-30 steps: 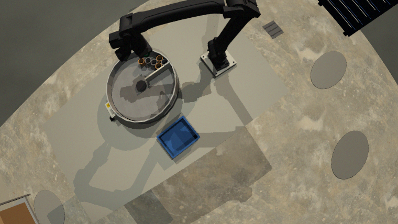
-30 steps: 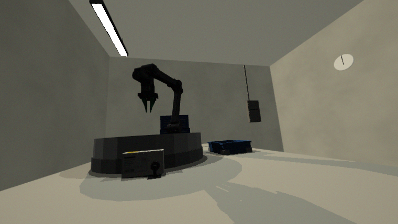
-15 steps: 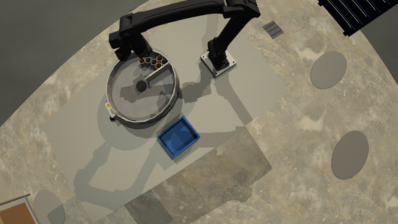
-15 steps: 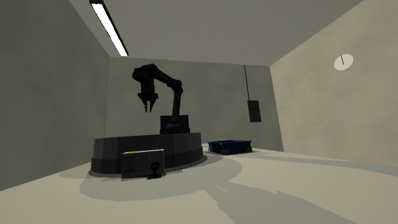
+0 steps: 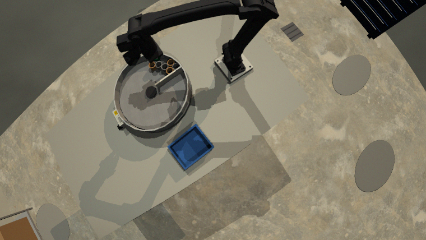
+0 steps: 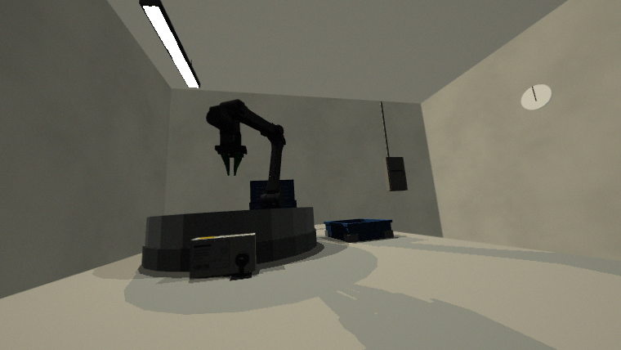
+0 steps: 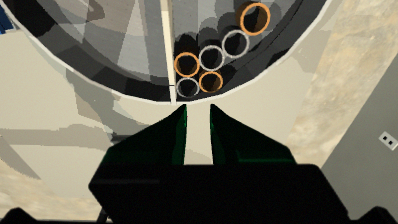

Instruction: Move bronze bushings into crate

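The round turntable (image 5: pixel 121 107) (image 6: pixel 225 226) (image 7: pixel 90 65) carries a cluster of bushings at its far edge, beside a radial divider bar (image 5: pixel 168 78) (image 7: pixel 166 40). In the wrist view three bronze bushings (image 7: pixel 241 20) (image 7: pixel 175 64) (image 7: pixel 220 82) stand mixed with three silver ones (image 7: pixel 235 32) (image 7: pixel 212 46) (image 7: pixel 179 88). From above the bronze ones (image 5: pixel 152 65) (image 5: pixel 170 62) (image 5: pixel 169 70) show too. My gripper (image 7: pixel 198 111) (image 6: pixel 231 172) hangs well above the turntable's rim, just outside the cluster, narrowly open and empty. The blue crate (image 5: pixel 182 135) (image 6: pixel 358 228) stands beside the turntable and looks empty.
The arm's base plate (image 5: pixel 234 67) stands behind the turntable. A labelled control box (image 6: pixel 222 254) is fixed to the turntable's front. The turntable has a dark centre hub (image 5: pixel 151 91). A dark box (image 6: pixel 396 173) hangs from the ceiling at the back.
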